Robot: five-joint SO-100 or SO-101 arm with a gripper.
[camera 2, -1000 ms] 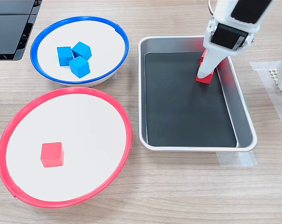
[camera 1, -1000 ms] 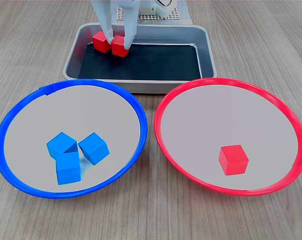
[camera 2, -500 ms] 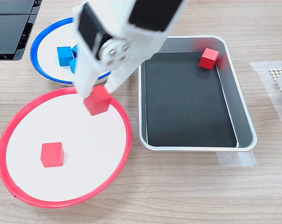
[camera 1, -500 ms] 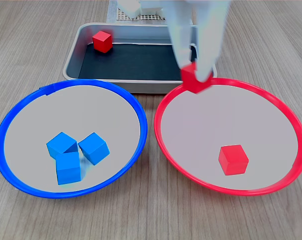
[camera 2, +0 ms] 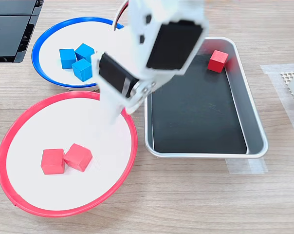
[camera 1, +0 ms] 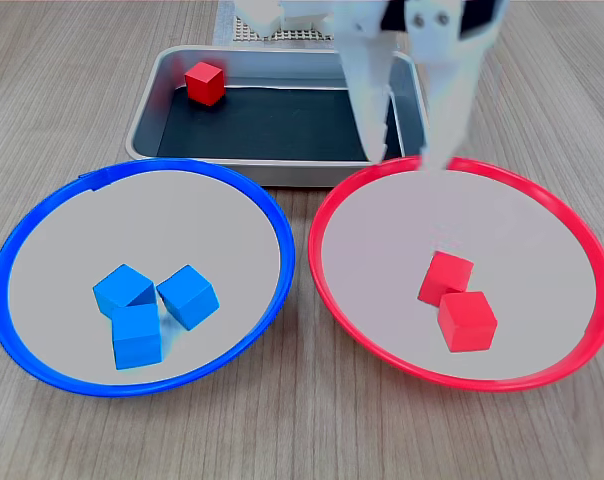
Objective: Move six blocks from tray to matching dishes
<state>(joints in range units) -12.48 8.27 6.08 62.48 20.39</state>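
The white robot gripper (camera 1: 407, 160) hung with jaws apart over the red-rimmed round dish (camera 1: 327, 270), where two small red cubes (camera 1: 458, 300) touched; one red cube (camera 1: 204, 82) remained in the silver metal tray's (camera 1: 282, 172) corner.

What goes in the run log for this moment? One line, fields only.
gripper: open, empty | red dish: two red blocks | blue dish: three blue blocks | tray: one red block
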